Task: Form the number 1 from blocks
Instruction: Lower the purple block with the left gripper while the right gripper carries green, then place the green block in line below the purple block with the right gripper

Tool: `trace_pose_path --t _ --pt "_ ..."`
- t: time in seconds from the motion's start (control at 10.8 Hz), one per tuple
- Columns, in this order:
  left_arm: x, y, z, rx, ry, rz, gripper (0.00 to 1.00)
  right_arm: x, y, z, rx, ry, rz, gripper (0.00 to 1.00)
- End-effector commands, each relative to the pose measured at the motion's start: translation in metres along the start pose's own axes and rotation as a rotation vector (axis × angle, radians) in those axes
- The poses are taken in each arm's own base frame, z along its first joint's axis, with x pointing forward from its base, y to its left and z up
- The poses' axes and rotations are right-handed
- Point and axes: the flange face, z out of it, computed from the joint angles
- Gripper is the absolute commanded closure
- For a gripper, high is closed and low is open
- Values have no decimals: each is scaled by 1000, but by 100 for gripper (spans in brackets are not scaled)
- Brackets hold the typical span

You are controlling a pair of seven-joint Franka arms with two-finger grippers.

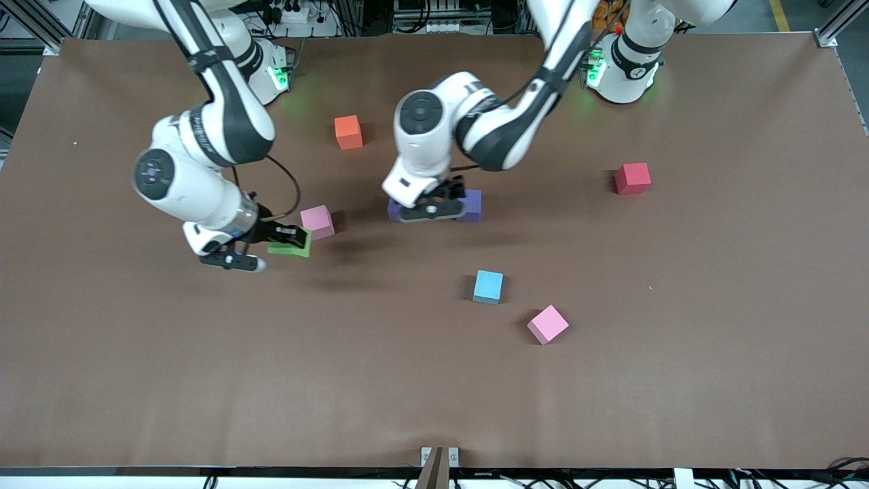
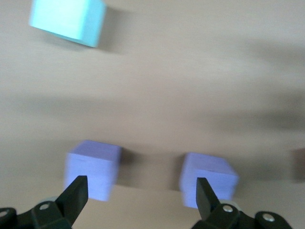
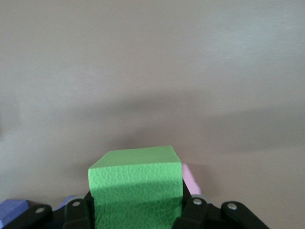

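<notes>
Green block (image 3: 136, 183) sits clamped in right end effector (image 1: 288, 239); left end effector (image 2: 140, 191) gapes over purple blocks (image 2: 93, 167).

Two middle blocks (image 1: 395, 209) (image 1: 473, 204) sit side by side with a gap between them at the middle of the table (image 1: 434, 394). The left tool (image 1: 434, 209) is just over that gap, its fingers spread wide. Toward the right arm's end, the right tool (image 1: 288, 238) clamps the gripped block (image 1: 292, 247) just beside a neighbouring block (image 1: 317, 221) on the table. A lone cube (image 1: 488, 286) lies nearer the front camera than the middle pair, and the nearest block (image 1: 548, 324) lies nearer still, close to it. The base-side cube (image 1: 348, 131) lies farther off, near the arms' bases. The end cube (image 1: 633, 178) lies toward the left arm's end, well apart.
</notes>
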Motion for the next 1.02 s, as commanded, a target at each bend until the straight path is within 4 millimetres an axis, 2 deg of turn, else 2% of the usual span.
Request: trace_pose_path --t 0.0,0.09,0.28,0.65,0.93 --pt "-29 -53 17 -41 50 24 0 12 -51 22 -53 20 -83 53" --pt "-33 -58 31 -30 40 24 0 11 -71 37 -79 22 -119 53" --pt "-36 -63 48 -4 21 34 0 0 -110 62 -77 50 -77 54" --pt "-39 -68 78 38 -10 76 0 -12 -130 97 -62 76 -83 54" --pt "-30 -70 79 32 -8 83 0 -29 -141 123 -76 55 -67 54"
